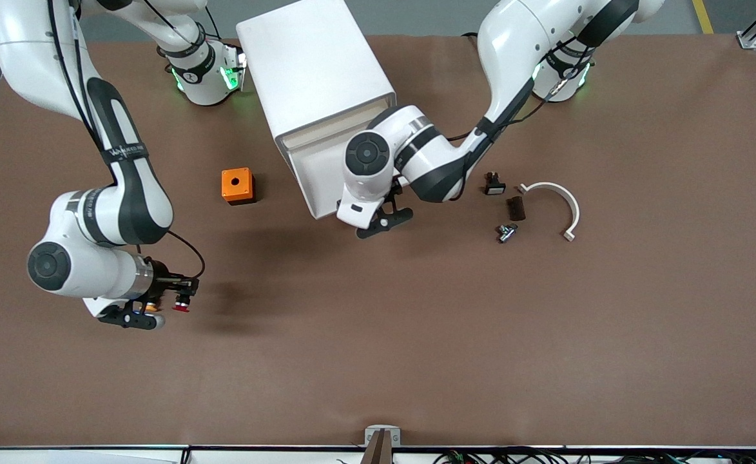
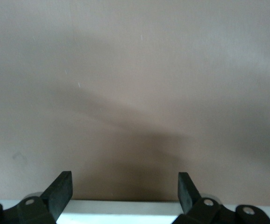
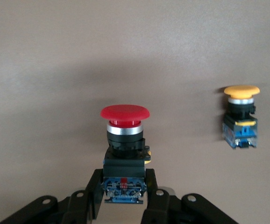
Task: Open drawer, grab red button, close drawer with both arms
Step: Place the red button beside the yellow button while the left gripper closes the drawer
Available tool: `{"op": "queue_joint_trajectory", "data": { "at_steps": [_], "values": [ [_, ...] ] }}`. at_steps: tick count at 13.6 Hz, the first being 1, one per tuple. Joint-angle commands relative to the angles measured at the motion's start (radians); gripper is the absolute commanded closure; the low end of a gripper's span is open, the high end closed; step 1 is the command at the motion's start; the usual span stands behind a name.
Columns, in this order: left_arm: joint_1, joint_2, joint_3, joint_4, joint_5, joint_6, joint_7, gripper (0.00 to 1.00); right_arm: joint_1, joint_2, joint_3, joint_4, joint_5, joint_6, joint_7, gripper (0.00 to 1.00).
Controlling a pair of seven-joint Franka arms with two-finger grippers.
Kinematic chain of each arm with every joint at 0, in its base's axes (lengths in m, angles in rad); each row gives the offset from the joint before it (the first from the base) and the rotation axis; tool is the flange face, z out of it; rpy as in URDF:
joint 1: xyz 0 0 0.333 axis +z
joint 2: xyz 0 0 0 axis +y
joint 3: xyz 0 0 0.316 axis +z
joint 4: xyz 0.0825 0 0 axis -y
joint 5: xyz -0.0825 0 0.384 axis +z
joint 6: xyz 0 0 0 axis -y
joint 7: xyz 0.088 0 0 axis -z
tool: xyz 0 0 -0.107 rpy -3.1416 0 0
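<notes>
Brown table carries everything. Right gripper [image 3: 124, 198] holds the red-capped button with black-and-blue plastic body [image 3: 124, 140], jaws closed on its stiff base (light, smooth, so slippery). Left gripper [image 2: 124, 189], jaws open, empty, is at the white cabinet's drawer [image 1: 316, 171].

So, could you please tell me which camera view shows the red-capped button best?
The right wrist view: the red-capped button fills the middle, its body clamped in the right hand. The front view shows only a small red cap at that hand. The left wrist view shows none of it.
</notes>
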Motion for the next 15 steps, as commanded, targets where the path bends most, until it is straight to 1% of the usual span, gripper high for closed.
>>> {"op": "queue_joint_trajectory", "data": {
  "at_steps": [1, 5, 7, 8, 9, 10, 12, 13, 14, 15],
  "values": [
    [-0.038, -0.004, 0.003, -0.012, -0.054, 0.007, -0.035, 0.01, -0.042, 0.027, 0.020, -0.024, -0.027, 0.060, -0.067, 0.98],
    [-0.101, -0.008, 0.000, -0.026, -0.076, -0.005, -0.113, 0.01, -0.052, 0.027, 0.020, -0.143, -0.029, 0.204, -0.104, 0.98],
    [-0.134, -0.008, 0.000, -0.026, -0.140, -0.011, -0.164, 0.01, -0.055, 0.029, 0.020, -0.177, -0.036, 0.258, -0.110, 0.98],
    [-0.146, -0.008, 0.000, -0.028, -0.153, -0.011, -0.175, 0.01, -0.055, 0.029, 0.020, -0.197, -0.036, 0.284, -0.116, 0.97],
    [-0.157, -0.007, 0.000, -0.028, -0.154, -0.013, -0.190, 0.01, -0.055, 0.029, 0.020, -0.202, -0.036, 0.287, -0.116, 0.90],
    [-0.164, -0.005, 0.000, -0.028, -0.154, -0.013, -0.204, 0.01, -0.059, 0.029, 0.020, -0.200, -0.036, 0.289, -0.114, 0.73],
    [-0.166, -0.010, 0.002, -0.028, -0.154, -0.019, -0.207, 0.01, -0.064, 0.027, 0.020, -0.197, -0.036, 0.284, -0.116, 0.33],
    [-0.160, -0.013, 0.006, -0.026, -0.153, -0.026, -0.206, 0.01, -0.063, 0.020, 0.019, -0.196, -0.036, 0.278, -0.118, 0.08],
    [-0.145, -0.018, 0.013, -0.023, -0.153, -0.026, -0.201, 0.01, -0.069, 0.007, 0.017, -0.189, -0.036, 0.275, -0.119, 0.00],
    [-0.108, -0.021, 0.013, -0.020, -0.145, -0.026, -0.198, 0.01, -0.075, -0.011, 0.017, -0.177, -0.036, 0.261, -0.118, 0.00]
  ]
}}
